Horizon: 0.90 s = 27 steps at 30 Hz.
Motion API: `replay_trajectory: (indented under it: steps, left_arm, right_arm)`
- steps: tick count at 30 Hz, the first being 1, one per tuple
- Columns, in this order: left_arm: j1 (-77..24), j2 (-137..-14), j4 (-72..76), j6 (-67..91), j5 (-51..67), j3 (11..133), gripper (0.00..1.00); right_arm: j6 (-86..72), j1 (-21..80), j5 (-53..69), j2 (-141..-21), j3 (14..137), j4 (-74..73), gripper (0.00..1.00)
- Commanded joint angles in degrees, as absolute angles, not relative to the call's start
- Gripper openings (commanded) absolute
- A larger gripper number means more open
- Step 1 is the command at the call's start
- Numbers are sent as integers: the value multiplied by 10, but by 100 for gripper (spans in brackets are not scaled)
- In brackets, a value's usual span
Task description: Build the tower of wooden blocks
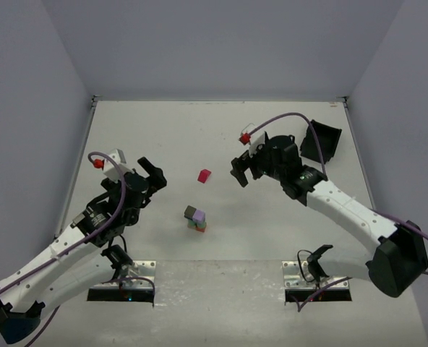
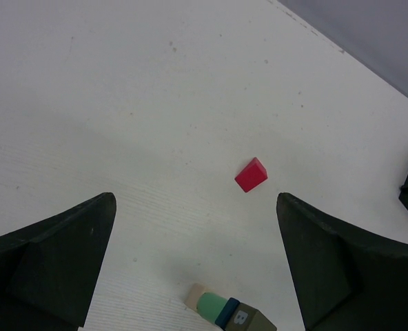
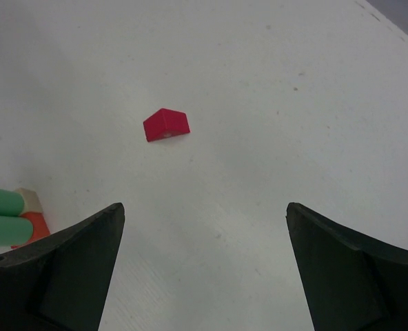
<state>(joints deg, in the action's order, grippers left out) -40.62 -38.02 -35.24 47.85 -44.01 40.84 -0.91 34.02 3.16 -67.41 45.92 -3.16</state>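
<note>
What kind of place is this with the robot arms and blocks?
Probably a robot lab's test booth: plain grey walls box in a white table, a left arm and right arm are bolted at its near edge, and a small block tower stands between them.

Top camera looks down from behind the arms (image 1: 76, 246); wrist cameras sit low over the table (image 1: 163, 130). All share the red block (image 1: 204, 176) and tower (image 1: 196, 218).

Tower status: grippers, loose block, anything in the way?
Left gripper, right gripper open, empty. Tower standing. Red block loose beyond it, unobstructed.
</note>
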Motion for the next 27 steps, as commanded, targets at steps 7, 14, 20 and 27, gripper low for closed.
replay_trajectory:
  steps: [7, 14, 20, 27]
  left_arm:
    - [-411, -378, -316, 440, -442, 396, 100]
    - [-411, -400, -296, 421, -447, 393, 100]
    - [-411, -410, -284, 407, -451, 386, 100]
    - [-411, -418, -278, 402, -450, 382, 100]
  right_arm:
    - [542, 292, 459, -922, 717, -275, 99]
    - [737, 298, 466, -1144, 935, -504, 99]
    - [748, 310, 435, -1248, 1014, -497, 99]
    - [748, 316, 456, -1319, 1069, -468, 99]
